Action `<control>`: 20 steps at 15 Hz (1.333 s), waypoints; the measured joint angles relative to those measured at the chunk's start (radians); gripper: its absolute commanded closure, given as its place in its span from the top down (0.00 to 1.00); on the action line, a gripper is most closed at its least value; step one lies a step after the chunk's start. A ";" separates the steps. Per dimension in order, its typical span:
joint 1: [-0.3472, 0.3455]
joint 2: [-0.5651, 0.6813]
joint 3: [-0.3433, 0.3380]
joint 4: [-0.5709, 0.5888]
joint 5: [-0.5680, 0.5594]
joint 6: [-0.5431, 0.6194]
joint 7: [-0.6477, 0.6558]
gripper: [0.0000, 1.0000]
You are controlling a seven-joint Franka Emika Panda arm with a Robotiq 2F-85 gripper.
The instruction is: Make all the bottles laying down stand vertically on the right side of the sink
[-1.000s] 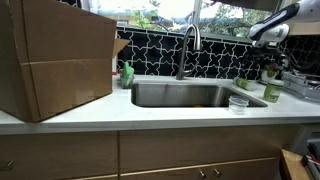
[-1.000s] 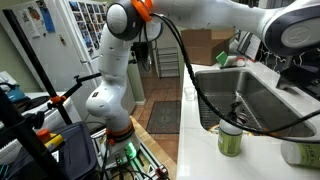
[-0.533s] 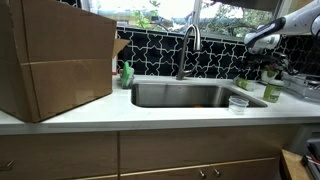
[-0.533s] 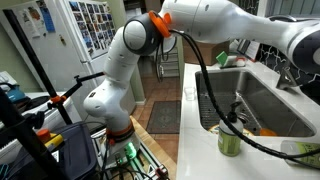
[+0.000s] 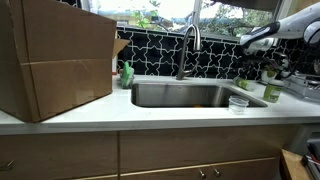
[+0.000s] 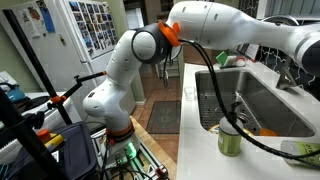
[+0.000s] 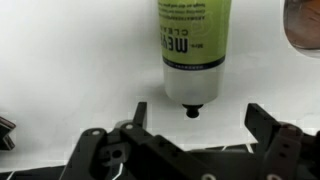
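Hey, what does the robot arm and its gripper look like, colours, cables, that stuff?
The arm is glossy white with rounded shells, dark joints and an orange ring at one joint. A black cable loops off it. The gripper is black, with two angular fingers.

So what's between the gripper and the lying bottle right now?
Nothing. In the wrist view, only bare white counter shows between the open gripper and the cap end of the bottle.

bottle [image 7: 193,40] cropped by the wrist view's top edge, claw [image 7: 195,112] base cropped below
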 measured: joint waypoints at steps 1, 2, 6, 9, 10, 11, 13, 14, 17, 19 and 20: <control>-0.002 0.014 0.006 0.013 0.000 -0.008 0.000 1.00; -0.004 0.028 0.011 0.027 0.000 -0.020 0.000 1.00; -0.009 0.069 0.022 0.068 0.000 -0.060 -0.001 1.00; -0.009 0.088 0.024 0.088 0.000 -0.080 -0.004 0.96; -0.009 0.093 0.026 0.093 0.000 -0.085 -0.006 0.88; -0.010 0.098 0.027 0.100 0.000 -0.095 -0.007 0.82; -0.010 0.107 0.029 0.113 0.000 -0.120 -0.007 0.60; -0.010 0.110 0.029 0.117 0.000 -0.132 -0.007 0.53; -0.010 0.120 0.029 0.138 0.000 -0.162 -0.006 0.42; -0.009 0.125 0.030 0.149 0.000 -0.175 -0.004 0.41; -0.009 0.129 0.030 0.158 0.000 -0.182 -0.004 0.41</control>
